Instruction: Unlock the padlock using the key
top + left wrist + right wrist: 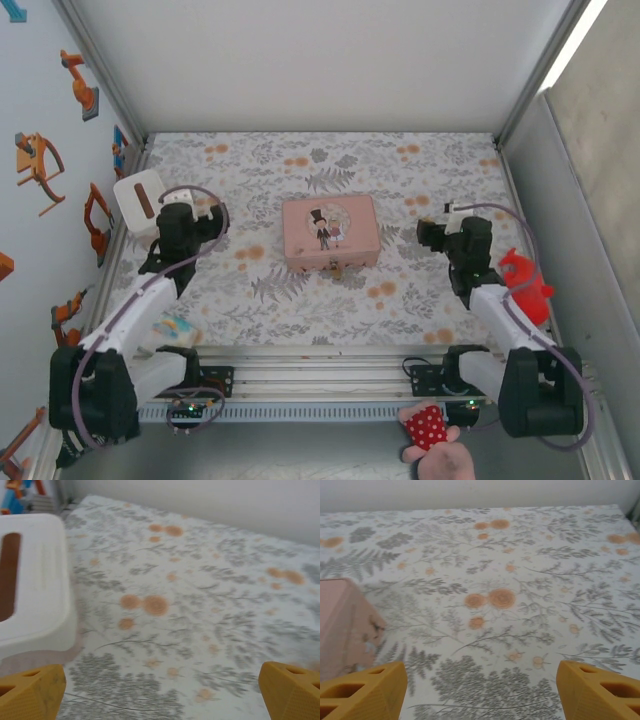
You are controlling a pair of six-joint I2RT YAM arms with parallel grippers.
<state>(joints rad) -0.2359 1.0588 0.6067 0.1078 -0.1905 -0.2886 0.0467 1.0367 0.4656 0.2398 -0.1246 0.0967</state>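
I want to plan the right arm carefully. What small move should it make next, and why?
Probably swing the right pincer a little to its left, toward the pink box. The pincer is open, holds nothing and faces bare flowered cloth, with the box only at the left edge of its wrist view. The small brass padlock sits at the box's near side, so the work seems to lie there.

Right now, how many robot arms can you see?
2. The left arm is on the left, by the white box; the right arm is on the right, beside the red toy. None looks hidden.
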